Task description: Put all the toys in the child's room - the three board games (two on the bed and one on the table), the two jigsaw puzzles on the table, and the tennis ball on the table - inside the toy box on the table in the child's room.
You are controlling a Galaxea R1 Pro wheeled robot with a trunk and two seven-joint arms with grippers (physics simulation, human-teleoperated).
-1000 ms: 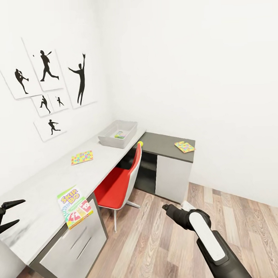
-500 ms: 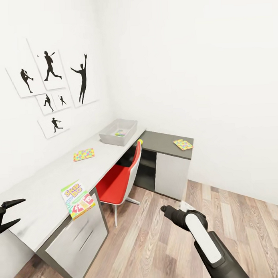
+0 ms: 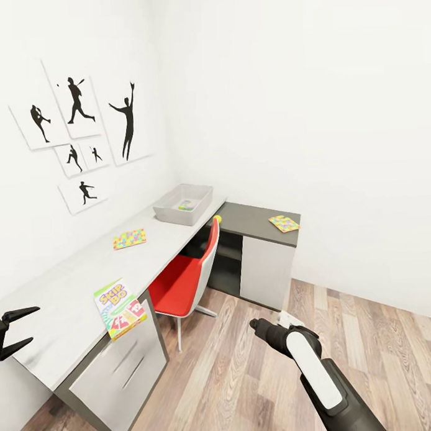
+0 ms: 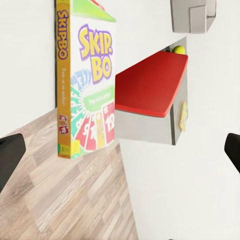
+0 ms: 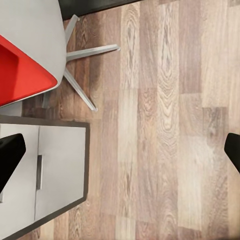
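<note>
A child's room with white walls and a wood-plank floor. A long pale desk (image 3: 69, 295) runs along the wall under black silhouette pictures (image 3: 82, 133) and meets a lower dark cabinet (image 3: 256, 220) at the corner. The SKIP-BO box (image 3: 119, 308) lies at the desk's front edge above the drawers, slightly overhanging it. Further along the desk from that box lies one jigsaw puzzle (image 3: 129, 239), then the grey toy box (image 3: 205, 194), which already has something colourful inside. The tennis ball (image 3: 217, 220) shows just past the back of a red chair (image 3: 183, 282); the second jigsaw puzzle (image 3: 283, 223) lies on the dark cabinet.

The left pincer (image 3: 11, 331) hovers over the desk near the SKIP-BO box, spread wide and holding nothing. The right pincer (image 5: 120, 150), also wide open and empty, hangs over the floor beside the drawers.

Likely next: grasp the SKIP-BO box. Its overhanging edge offers the best grip: close across the thin side, lift level, and carry it clear of the chair to the toy box
</note>
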